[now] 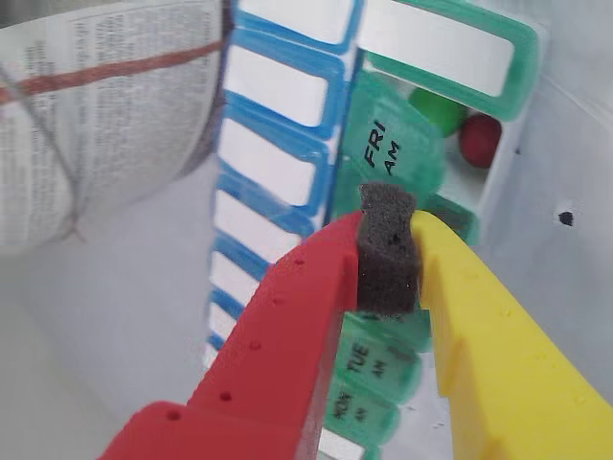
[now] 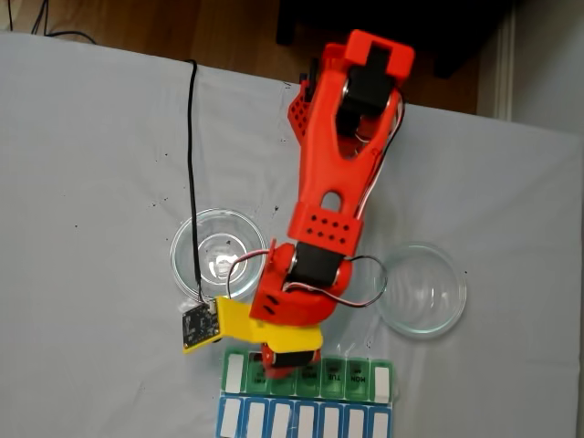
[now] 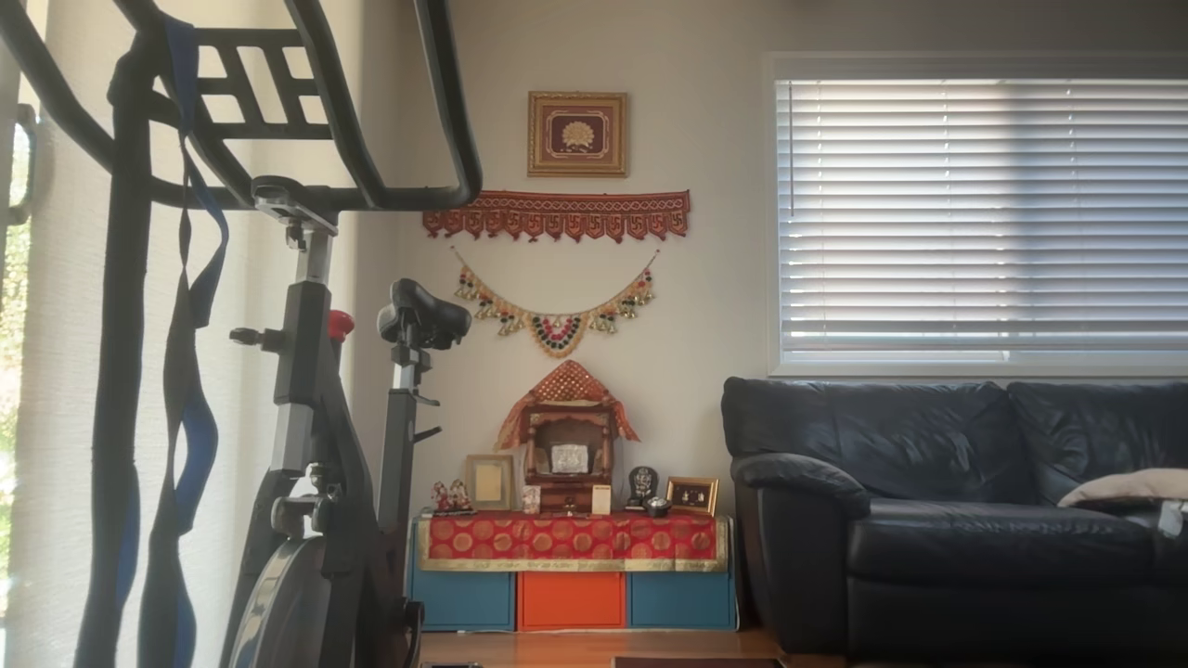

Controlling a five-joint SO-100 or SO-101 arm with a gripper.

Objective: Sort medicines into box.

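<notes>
In the wrist view my gripper [image 1: 388, 230] is shut, its red finger [image 1: 297, 307] and yellow finger [image 1: 488, 326] pressed together on their own dark foam pad, with no medicine between them. It hovers over the open FRI lid of the green box [image 1: 388, 144]. Just beyond, one compartment stands open with its lid flipped back. A green medicine [image 1: 436, 110] and a dark red medicine [image 1: 479, 139] lie inside it. From the fixed view, the gripper [image 2: 274, 354] sits over the left part of the box [image 2: 351, 372].
A blue-lidded organiser row [image 1: 273, 163] [image 2: 306, 422] lies right beside the box. Two clear glass dishes [image 2: 219, 248] [image 2: 422, 290] stand on the white table on either side of the arm. A pale blurred surface with print-like lines [image 1: 105, 125] is beyond the blue row. The other view faces a living room.
</notes>
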